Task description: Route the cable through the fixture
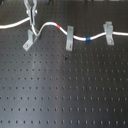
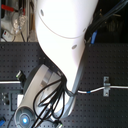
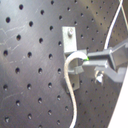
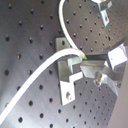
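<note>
Over the forked grey fixture [image 3: 70,57] curves thin white cable [image 3: 73,100].

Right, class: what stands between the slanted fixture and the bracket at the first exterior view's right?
Another grey bracket stands there, with the cable crossing it, as the first exterior view shows.

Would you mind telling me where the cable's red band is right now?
In the first exterior view the red band sits on the cable between the slanted fixture and the middle bracket, just toward the first exterior view's left of that bracket.
</note>
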Controlling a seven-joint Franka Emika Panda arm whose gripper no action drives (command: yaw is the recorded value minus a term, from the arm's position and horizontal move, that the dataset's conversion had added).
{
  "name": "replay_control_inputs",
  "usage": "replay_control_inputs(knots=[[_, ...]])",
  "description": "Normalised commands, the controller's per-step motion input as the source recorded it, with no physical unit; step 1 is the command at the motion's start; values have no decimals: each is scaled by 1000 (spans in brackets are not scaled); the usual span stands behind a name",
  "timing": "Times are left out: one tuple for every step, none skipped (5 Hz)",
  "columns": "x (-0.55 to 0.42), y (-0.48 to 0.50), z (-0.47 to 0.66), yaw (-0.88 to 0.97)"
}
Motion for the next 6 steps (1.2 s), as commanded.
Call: replay_control_inputs(knots=[[0,26,0,874],[-31,9,0,849],[-204,40,1,729],[-417,13,4,500],[-377,34,7,463],[-306,25,1,411]])
